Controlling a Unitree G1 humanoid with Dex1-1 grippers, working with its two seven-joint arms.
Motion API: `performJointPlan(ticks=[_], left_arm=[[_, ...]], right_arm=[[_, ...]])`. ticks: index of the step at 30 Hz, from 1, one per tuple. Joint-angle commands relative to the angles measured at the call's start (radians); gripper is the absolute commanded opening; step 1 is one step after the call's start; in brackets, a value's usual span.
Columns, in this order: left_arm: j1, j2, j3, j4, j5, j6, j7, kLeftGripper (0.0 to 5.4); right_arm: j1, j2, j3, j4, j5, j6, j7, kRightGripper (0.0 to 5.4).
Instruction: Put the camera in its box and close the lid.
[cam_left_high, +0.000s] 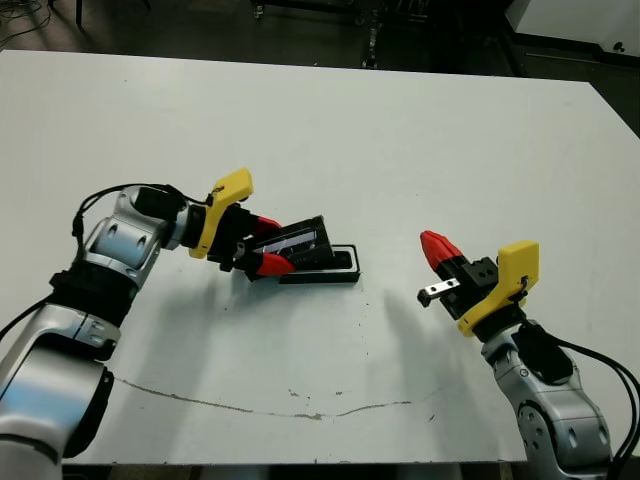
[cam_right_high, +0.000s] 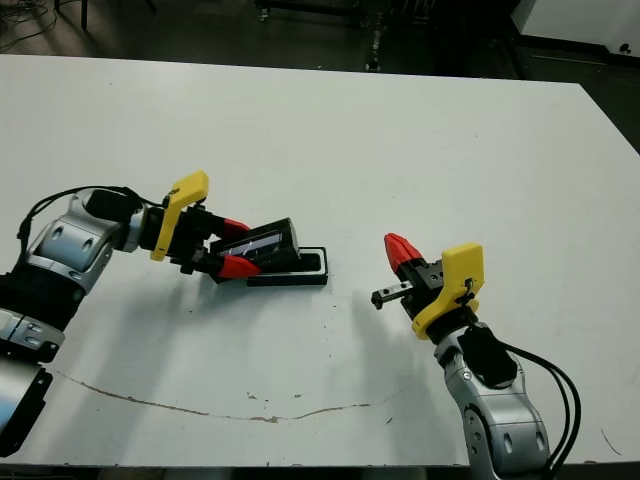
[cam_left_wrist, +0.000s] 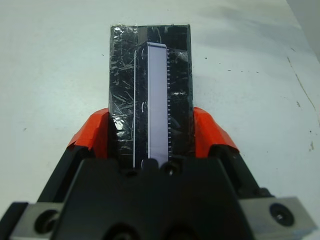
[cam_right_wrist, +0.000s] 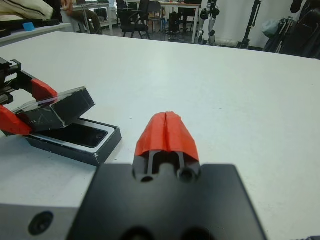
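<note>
The left claw grips the lid, held tilted over the box on the counter. The right claw is closed and empty. Risk: the skewed lid may catch the box rim and push the box aside.

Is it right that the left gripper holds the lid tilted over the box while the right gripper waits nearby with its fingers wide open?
Not quite. The left gripper does hold the lid tilted over the box, but the right gripper has its fingers pressed together, not wide open; the right wrist view shows this. It holds nothing.
</note>
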Motion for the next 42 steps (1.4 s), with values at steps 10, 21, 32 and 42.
performJointPlan(ticks=[10, 21, 32, 42], left_arm=[[0.002, -0.006, -0.019, 0.021, 0.017, 0.04, -0.027, 3.17], [0.021, -0.008, -0.033, -0.004, 0.022, 0.05, -0.026, 3.17], [0.05, -0.029, -0.043, -0.011, 0.018, 0.032, -0.025, 3.17], [0.074, -0.062, -0.067, -0.007, 0.013, 0.076, -0.021, 3.17]], right_arm=[[0.013, -0.006, 0.0, 0.003, -0.003, 0.012, -0.011, 0.0], [0.015, -0.005, -0.001, 0.004, 0.0, 0.013, -0.011, 0.0], [0.016, -0.005, -0.002, 0.01, -0.003, 0.0, -0.008, 0.0], [0.015, -0.006, -0.004, 0.01, -0.001, 0.003, -0.006, 0.0]])
